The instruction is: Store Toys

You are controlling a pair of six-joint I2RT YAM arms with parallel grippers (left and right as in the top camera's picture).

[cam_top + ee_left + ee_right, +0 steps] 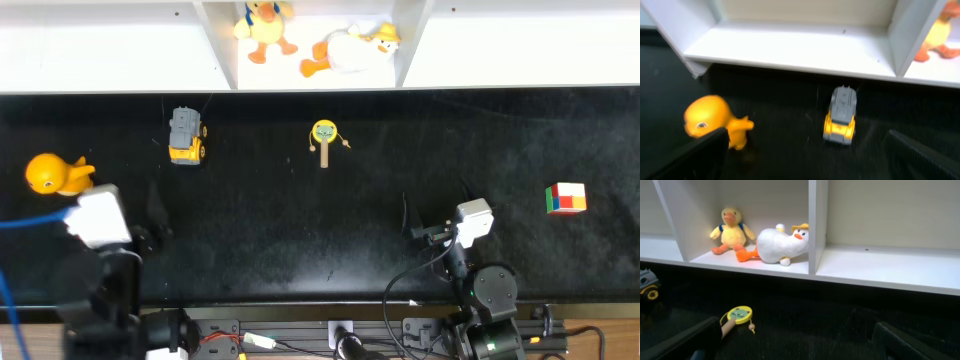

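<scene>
On the black table lie an orange round toy animal (58, 173) (715, 120), a yellow and grey toy truck (187, 135) (841, 116), a yellow hand drum on a stick (324, 140) (738, 316) and a coloured cube (566, 198). A yellow duck plush (264, 25) (730, 229) and a white duck plush (350, 50) (782, 245) sit in the shelf's middle compartment. My left gripper (805, 162) is open, high over the table, just short of the orange toy. My right gripper (415, 226) (795, 347) is open at the front right, holding nothing.
A white shelf (110, 60) with upright dividers runs along the table's far edge. Its left compartment (790, 47) and right compartment (890, 265) hold nothing. Cables and the arm bases (490, 300) line the front edge.
</scene>
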